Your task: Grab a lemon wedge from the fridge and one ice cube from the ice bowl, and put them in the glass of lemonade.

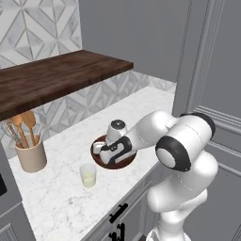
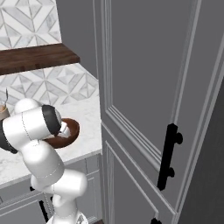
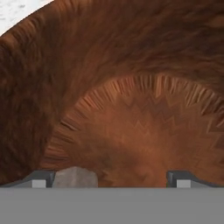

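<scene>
Ice bowl (image 3: 131, 87): my gripper (image 3: 109, 179) down inside, fingers wide open; I'd centre on pale ice cube (image 3: 75, 176) before closing.

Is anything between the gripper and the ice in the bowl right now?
Nothing visible. The gripper is open, down inside the ice bowl, with a pale ice cube beside one fingertip, inside the gap, and bare bowl floor across the rest of it.

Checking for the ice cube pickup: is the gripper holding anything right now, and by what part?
Nothing is held. The gripper is open, low inside the ice bowl, with a pale grey lump, perhaps the ice cube, beside one fingertip.
</scene>
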Controlling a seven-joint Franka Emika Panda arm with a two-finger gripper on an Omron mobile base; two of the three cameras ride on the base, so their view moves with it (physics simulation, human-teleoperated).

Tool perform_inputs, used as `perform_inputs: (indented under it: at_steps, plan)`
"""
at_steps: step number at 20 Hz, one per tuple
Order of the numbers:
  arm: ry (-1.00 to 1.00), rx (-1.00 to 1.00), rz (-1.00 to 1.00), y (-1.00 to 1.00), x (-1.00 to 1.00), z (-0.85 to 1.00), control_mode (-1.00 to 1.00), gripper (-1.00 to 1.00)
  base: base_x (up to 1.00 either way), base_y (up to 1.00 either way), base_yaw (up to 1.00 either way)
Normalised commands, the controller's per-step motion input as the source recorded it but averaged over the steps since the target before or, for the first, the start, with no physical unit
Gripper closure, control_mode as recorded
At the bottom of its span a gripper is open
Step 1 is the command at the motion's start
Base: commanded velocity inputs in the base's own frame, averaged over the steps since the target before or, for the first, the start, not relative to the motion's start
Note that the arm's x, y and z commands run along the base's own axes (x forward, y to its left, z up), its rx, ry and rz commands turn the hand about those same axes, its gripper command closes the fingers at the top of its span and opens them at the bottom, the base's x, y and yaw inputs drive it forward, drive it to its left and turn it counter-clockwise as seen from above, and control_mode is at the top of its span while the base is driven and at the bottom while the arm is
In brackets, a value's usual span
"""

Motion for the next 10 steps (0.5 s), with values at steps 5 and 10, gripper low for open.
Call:
perform_inputs:
  at_steps: [5,10]
  plan:
    - [0.0,0.0,0.0,0.0,0.0,-0.05,-1.0,-1.0,0.0,0.0,0.0]
    - [0.0,0.0,0.0,0.0,0.0,-0.16,-1.0,-1.0,0.0,0.0,0.0]
